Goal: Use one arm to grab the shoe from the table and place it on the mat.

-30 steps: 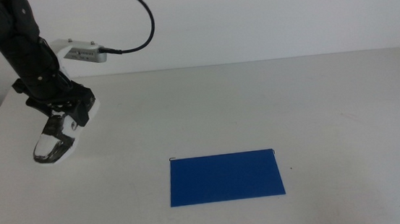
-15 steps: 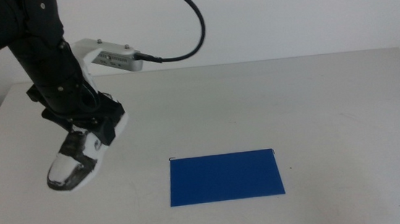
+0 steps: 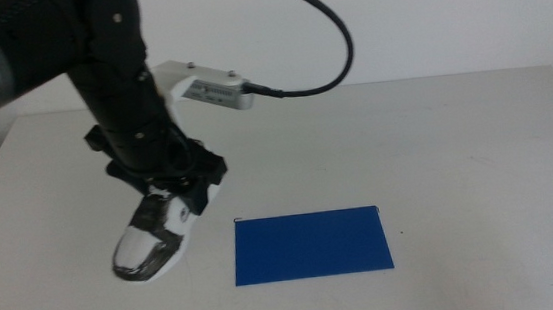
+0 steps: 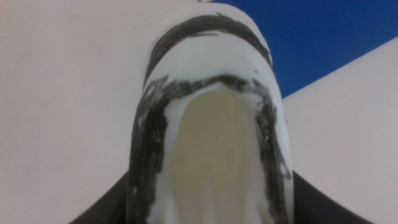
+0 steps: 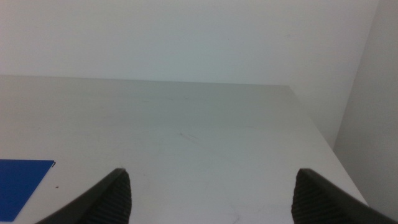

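Left tool [image 3: 174, 192] clamped across the heel collar of the sneaker [image 3: 154, 241], toe down over the bench [image 3: 455, 129] just beside the blue mat [image 3: 311, 244]; light, soft-walled, likely to pivot; right tool [image 5: 208, 193] spread apart, idle.

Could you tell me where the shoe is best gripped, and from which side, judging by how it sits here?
Grip the heel end across its width, coming from above. The left gripper is shut on the shoe that way: its jaws flank the narrow heel collar, the toe hanging forward and down, left of the mat. The right gripper waits open.
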